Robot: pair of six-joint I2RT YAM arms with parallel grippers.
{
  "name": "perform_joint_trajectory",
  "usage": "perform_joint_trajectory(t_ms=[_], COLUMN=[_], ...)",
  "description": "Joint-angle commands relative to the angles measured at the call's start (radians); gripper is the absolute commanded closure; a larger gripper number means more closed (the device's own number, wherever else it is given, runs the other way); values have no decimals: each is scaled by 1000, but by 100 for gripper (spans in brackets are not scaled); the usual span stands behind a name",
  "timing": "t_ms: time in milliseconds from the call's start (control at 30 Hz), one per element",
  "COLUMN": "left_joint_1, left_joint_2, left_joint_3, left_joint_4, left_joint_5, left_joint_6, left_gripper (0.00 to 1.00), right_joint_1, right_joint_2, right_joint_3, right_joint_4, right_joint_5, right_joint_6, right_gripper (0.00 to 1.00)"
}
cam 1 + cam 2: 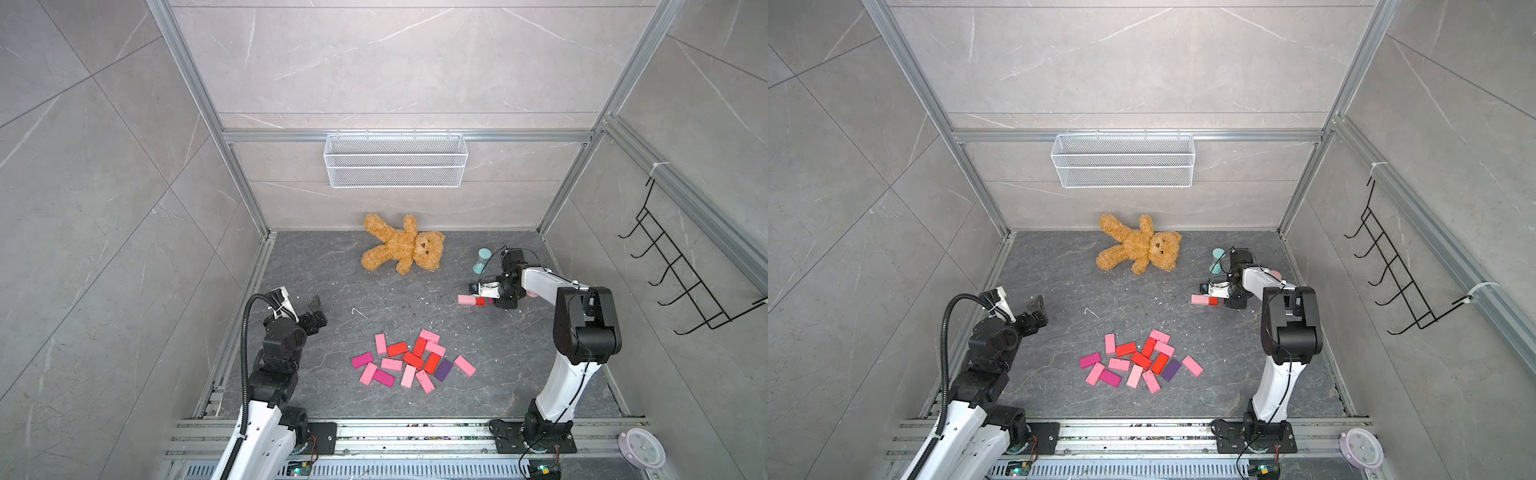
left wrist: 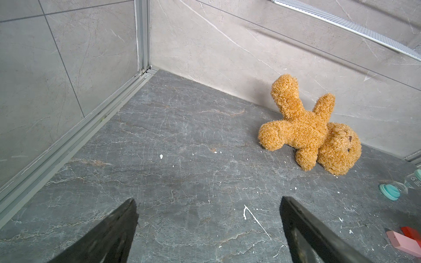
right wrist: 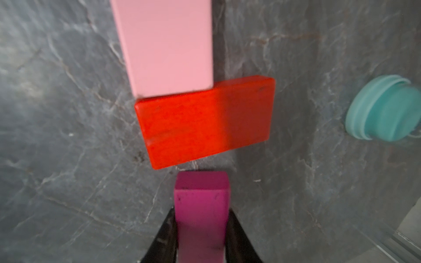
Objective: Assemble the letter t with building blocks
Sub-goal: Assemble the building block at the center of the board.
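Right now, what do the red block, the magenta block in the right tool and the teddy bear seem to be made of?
The red block is probably painted wood: a matte coat with faint streaks and small scuffs. The magenta block looks the same, matte with tiny dark nicks. The teddy bear is plush fabric with shaggy tan fibres.

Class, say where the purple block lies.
In both top views the purple block lies at the right of the block pile, between a red block and a light pink block.
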Motion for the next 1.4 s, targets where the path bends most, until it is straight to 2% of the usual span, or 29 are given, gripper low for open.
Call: perform_joint_trajectory(t_ms=[0, 300, 667, 800, 1000, 1367], left_joint_1=[-5, -10, -23, -30, -36, -45], left_joint_2=[-7, -6, 1, 2, -2, -6], left_joint_3=[12, 14, 24, 24, 26, 24], left_joint_4=[42, 43, 23, 23, 19, 16], left_joint_5=[-6, -5, -11, -13, -18, -28], left_joint_6=[15, 17, 30, 36, 40, 45], left_gripper=[1, 0, 1, 0, 0, 1], right_joint_1=[3, 2, 11, 12, 13, 22], right_joint_2=[28, 19, 18, 15, 9, -13], right_joint_3=[-52, -57, -62, -66, -66, -87], right_joint_4=[20, 22, 5, -1, -10, -5], right_joint_5=[-4, -7, -31, -39, -49, -67], right_joint_6=[-29, -32, -32, -29, -26, -22], right_gripper=[81, 65, 59, 60, 67, 67])
